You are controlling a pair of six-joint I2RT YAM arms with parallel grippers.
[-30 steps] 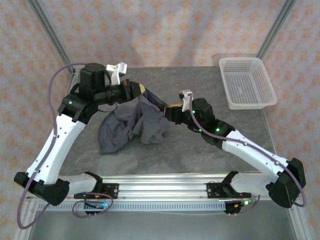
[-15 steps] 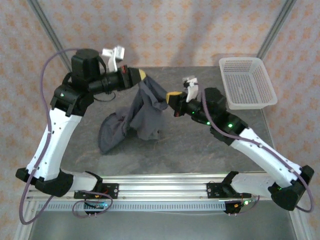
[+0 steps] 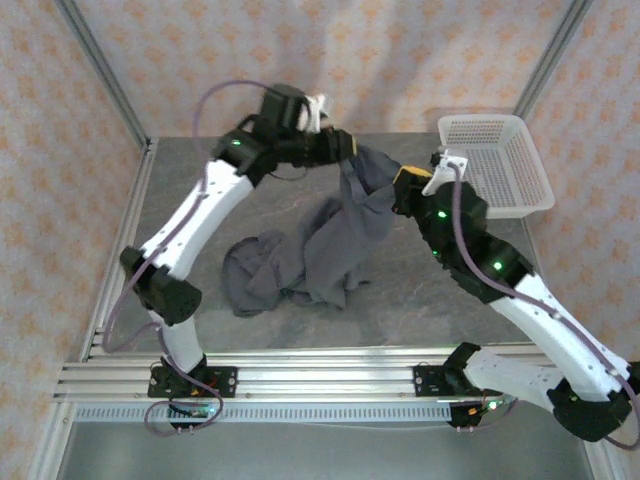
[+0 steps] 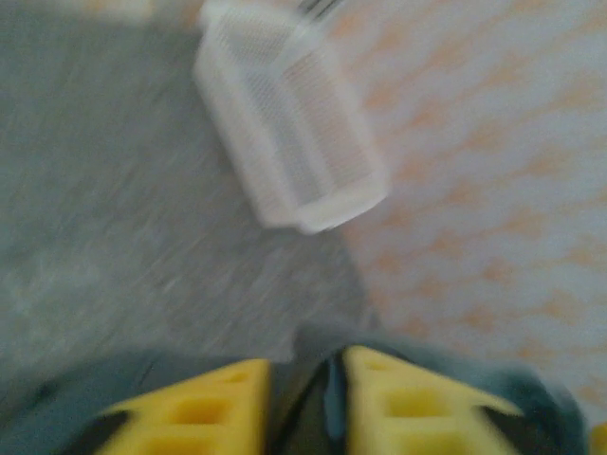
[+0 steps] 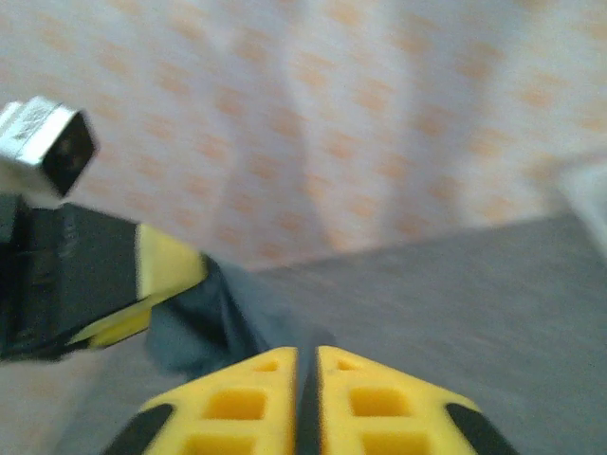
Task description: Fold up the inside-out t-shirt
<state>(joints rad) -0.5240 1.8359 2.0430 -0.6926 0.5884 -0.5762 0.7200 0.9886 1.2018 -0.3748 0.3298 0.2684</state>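
While it hangs by one bunched edge from both pincers, the inside-out t-shirt (image 3: 325, 240) lies with its lower half crumpled on the table (image 3: 390, 300), towards the middle and near side.

Item, condition: dark grey cloth, unsorted; sleeves and hem cannot be told apart. No flat spread, no crease, no fold visible.

Item, left gripper (image 3: 347, 150): raised near the far edge, jaws closed on a ridge of the cloth; its wrist view shows dark fabric wedged between the yellow fingers (image 4: 190, 412).

Item, right gripper (image 3: 403, 183): just beside the left one, jaws nearly together, and judged to pinch a thin edge of the same cloth, which runs from there to the other pincer.

Item, white mesh basket (image 3: 495, 165): far right corner, apart from the shirt.

Progress, judged: early. The garment is being lifted to open it out; spreading, smoothing and every fold are left.

Change since the earlier frames: both arms have reached farther back and to the right, the left arm now stretched long, and the heap has been dragged rightwards.
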